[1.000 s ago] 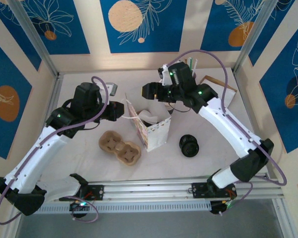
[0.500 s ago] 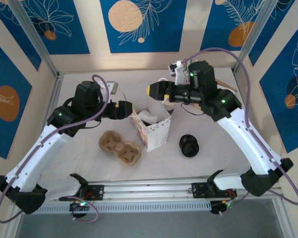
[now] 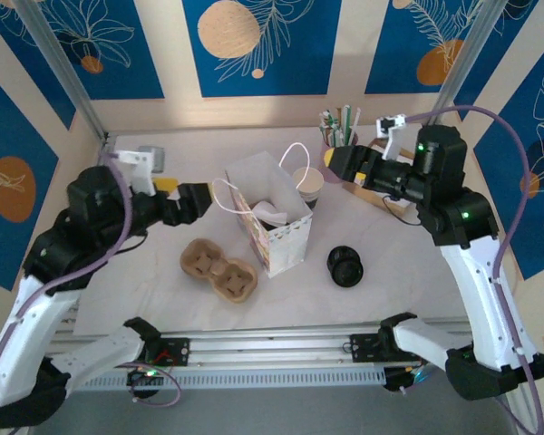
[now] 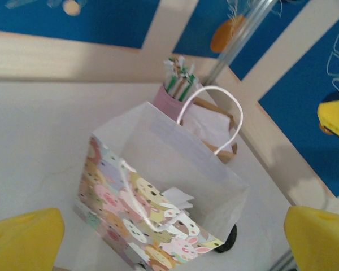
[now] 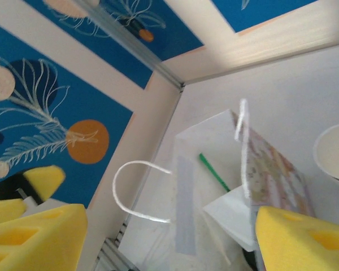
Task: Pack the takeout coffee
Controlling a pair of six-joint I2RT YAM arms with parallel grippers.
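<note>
We cannot pick out the coffee itself. Our judgement is that it sits low in the bag (image 3: 281, 237), hidden under the white paper (image 4: 178, 199) and the green straw (image 5: 214, 172) that lie inside. What has just changed is that both arms have let go and drawn away. The left gripper (image 3: 186, 193) was at the bag's near rim half a second ago. It now hangs well to the left with its pads spread wide and nothing between them. The right gripper (image 3: 340, 163) hovered over the bag's mouth in both earlier frames. It has now pulled back to the far right beside the pot of straws (image 3: 337, 136), and it too is released and empty. The bag stands on its own, mouth wide open and handles up, so we take the drop into it as done and the packing as near its end. With the right arm gone, the lidless cups (image 3: 308, 183) show just behind the bag. The carrier (image 3: 219, 270) and the loose lids (image 3: 344, 265) lie where they lay before, on either side of the bag.
</note>
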